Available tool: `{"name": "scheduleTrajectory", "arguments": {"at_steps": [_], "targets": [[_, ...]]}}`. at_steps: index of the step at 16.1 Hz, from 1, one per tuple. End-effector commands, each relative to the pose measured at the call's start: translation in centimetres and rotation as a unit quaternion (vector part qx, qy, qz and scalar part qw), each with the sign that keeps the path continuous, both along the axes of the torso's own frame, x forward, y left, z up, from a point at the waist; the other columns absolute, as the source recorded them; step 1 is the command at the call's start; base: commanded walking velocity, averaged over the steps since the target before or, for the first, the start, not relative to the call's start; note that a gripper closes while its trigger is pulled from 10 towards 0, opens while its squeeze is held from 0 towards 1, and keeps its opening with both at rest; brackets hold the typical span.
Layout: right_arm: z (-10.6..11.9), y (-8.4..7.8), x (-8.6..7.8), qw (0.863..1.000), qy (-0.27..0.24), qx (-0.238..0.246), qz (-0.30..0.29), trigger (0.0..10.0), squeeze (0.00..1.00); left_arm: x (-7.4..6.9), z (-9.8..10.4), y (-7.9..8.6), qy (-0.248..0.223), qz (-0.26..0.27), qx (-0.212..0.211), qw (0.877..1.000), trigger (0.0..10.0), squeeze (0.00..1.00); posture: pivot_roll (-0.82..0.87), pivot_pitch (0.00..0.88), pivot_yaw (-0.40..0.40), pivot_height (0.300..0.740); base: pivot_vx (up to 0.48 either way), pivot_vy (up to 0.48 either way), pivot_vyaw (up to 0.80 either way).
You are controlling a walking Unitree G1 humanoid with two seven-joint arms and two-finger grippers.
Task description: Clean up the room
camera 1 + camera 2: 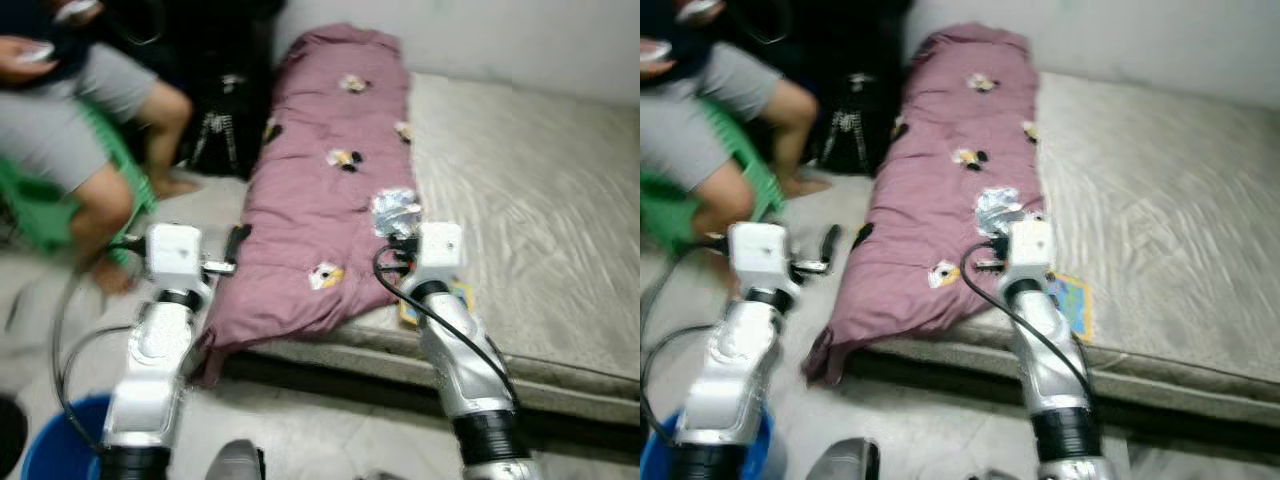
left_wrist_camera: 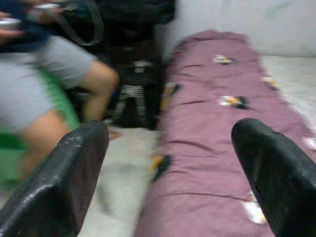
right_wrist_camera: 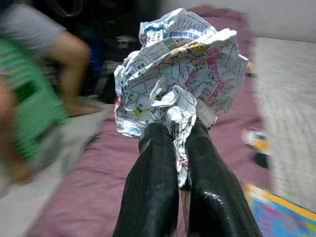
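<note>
My head views are smeared with motion blur under soft, even indoor light, with no glare. The corner behind the seated person (image 1: pixel 70 110) is dim, and a dark shadow runs under the mattress (image 1: pixel 540 200) edge. On my right wrist view the crumpled paper (image 3: pixel 177 69) is sharp, its background blurred.

Blanket (image 1: pixel 320 190) lies on mattress (image 1: pixel 530 220), person (image 1: pixel 70 110) seated left.

Home bedroom, low mattress (image 1: pixel 540 200) on floor, purple printed blanket (image 1: pixel 320 180)
</note>
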State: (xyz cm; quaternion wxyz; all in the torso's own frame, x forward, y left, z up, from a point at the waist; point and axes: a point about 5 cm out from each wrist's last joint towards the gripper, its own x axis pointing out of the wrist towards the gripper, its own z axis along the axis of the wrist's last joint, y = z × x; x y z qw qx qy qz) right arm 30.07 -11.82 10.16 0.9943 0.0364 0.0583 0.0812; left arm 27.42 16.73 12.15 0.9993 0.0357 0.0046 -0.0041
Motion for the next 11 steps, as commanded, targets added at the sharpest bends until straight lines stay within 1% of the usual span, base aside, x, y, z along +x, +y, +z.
{"name": "scheduleTrajectory", "arguments": {"at_steps": [1,5,8,11], "targets": [[0.24,-0.67,-0.03,1.0,-0.006,-0.007,-0.009,10.0,0.0,-0.13,0.01,-0.24,-0.002,0.0,-0.008,1.0,10.0,0.0,0.03,0.038,-0.059,0.74,0.0,0.0,0.8],[0.25,-0.45,-0.05,1.0,-0.007,-0.008,0.002,10.0,0.0,-0.3,-0.09,-0.19,-0.001,0.001,-0.002,1.0,10.0,0.0,0.03,0.035,-0.069,0.74,0.0,0.0,0.8],[0.23,-0.45,-0.03,1.0,-0.008,-0.012,0.002,10.0,0.0,-0.37,0.26,-0.32,-0.013,0.008,-0.005,1.0,10.0,0.0,0.03,0.026,-0.073,0.74,0.0,0.0,0.8],[0.25,-0.32,-0.01,1.0,-0.009,-0.011,0.005,10.0,0.0,-0.4,0.02,-0.4,-0.01,0.004,-0.003,1.0,10.0,0.0,0.03,0.021,-0.073,0.74,0.0,0.0,0.8]]}}
